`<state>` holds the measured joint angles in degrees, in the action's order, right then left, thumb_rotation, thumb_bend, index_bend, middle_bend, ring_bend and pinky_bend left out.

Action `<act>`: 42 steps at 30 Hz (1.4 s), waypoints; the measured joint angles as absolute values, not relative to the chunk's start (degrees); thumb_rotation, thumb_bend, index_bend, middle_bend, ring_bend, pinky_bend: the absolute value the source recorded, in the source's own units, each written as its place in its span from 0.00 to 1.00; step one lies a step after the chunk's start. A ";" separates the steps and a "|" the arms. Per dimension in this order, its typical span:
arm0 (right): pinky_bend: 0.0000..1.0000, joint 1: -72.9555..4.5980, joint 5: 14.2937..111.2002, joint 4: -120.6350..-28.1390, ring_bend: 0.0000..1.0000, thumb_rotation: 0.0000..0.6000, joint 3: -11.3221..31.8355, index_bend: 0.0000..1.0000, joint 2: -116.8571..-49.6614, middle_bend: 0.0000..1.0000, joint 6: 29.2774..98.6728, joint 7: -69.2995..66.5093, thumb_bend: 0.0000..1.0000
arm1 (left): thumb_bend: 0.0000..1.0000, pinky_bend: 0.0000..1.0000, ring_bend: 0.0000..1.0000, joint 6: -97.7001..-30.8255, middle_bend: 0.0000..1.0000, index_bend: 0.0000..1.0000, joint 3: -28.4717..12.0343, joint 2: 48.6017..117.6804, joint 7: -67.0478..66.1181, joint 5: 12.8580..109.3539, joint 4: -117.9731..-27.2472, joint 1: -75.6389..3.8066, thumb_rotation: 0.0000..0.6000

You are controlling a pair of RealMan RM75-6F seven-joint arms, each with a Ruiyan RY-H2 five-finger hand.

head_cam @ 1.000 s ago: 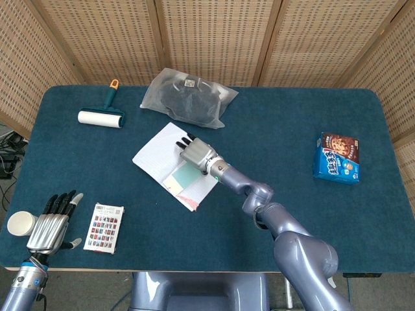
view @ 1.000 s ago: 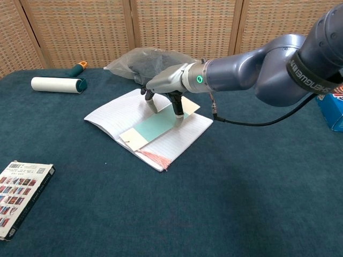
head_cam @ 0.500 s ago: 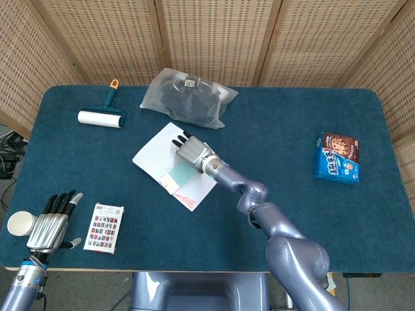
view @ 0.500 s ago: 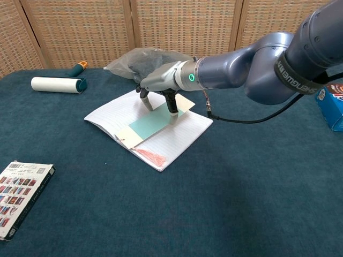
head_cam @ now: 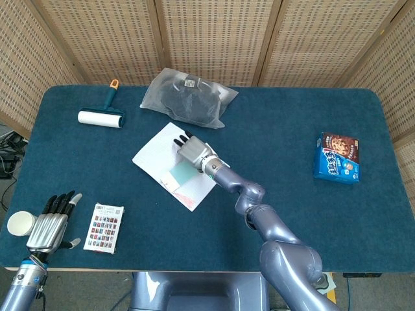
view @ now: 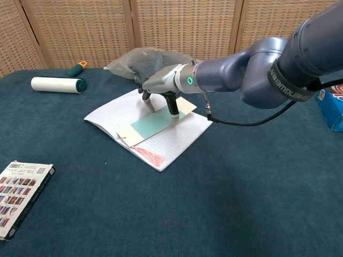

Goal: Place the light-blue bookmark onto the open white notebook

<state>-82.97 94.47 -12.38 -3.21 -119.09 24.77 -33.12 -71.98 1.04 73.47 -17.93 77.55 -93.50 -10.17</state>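
Bookmark [view: 155, 122] lies flat on notebook [view: 115, 116], tassel toward near edge. Right hand [view: 161, 91] holds bookmark's far end between thumb and fingers. Risk: lifting could drag bookmark off notebook. Left hand [head_cam: 47, 225] idle, fingers spread.
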 measured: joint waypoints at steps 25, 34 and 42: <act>0.11 -80.42 92.06 -21.02 0.00 1.00 -0.79 0.29 -113.84 0.10 32.87 -27.00 0.55 | 0.00 0.00 0.00 -74.16 0.00 0.00 1.42 72.99 -17.84 79.10 -94.33 -9.61 1.00; 0.16 -77.86 88.39 -37.90 0.00 1.00 2.09 0.31 -105.62 0.12 33.75 -18.74 0.93 | 0.00 0.00 0.00 -75.33 0.00 0.00 1.69 73.31 -18.89 79.90 -94.39 -9.19 1.00; 0.16 -75.45 80.80 -49.77 0.00 1.00 6.12 0.30 -100.39 0.11 31.98 -5.24 0.94 | 0.00 0.00 0.00 -76.02 0.00 0.00 1.79 73.30 -19.68 80.29 -94.80 -8.88 1.00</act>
<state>-75.45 80.80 -49.77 6.12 -100.39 31.98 -5.24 -76.02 1.79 73.30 -19.68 80.29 -94.80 -8.88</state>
